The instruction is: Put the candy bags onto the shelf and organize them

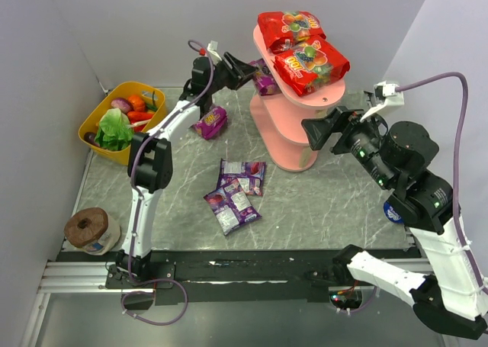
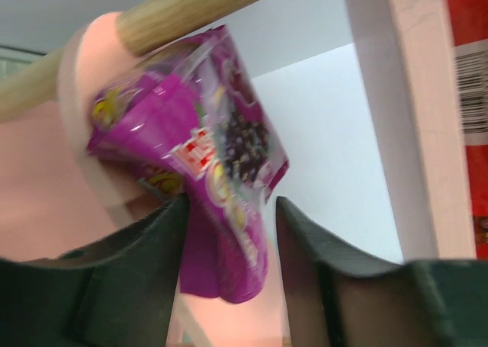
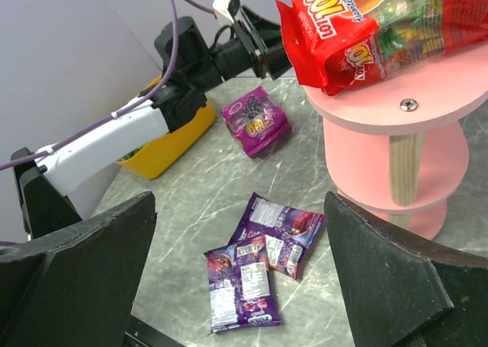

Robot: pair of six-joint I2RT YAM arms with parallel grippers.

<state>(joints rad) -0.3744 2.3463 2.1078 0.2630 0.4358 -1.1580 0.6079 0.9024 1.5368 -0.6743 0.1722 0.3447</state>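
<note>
From above, your left gripper (image 1: 245,67) is at the left end of the shelf (image 1: 293,156), level with its middle board, with a purple bag (image 1: 264,78) at its tips. Two red bags (image 1: 305,49) lie on the shelf's top board, touching each other. A loose purple bag (image 1: 211,121) lies on the table left of the shelf, and a pile of purple bags (image 1: 236,191) sits further out, in front of the shelf and to its left. A yellow basket (image 1: 95,117) of toy vegetables (image 1: 114,127) stands well apart, far left of the shelf. Your right gripper (image 1: 319,130) hangs just at the shelf's right side.

In your left wrist view, the purple bag (image 2: 221,164) leans against the shelf board under a wooden post (image 2: 191,8). Its lower end hangs between the fingers (image 2: 130,271). One finger touches it and a thin gap shows at the other, so it is not pinched yet.

In your right wrist view, the jaws are spread wide with nothing between them. A red bag (image 3: 366,34) overhangs the shelf's top board, and the pile (image 3: 263,259) lies on the table left of the shelf.
</note>
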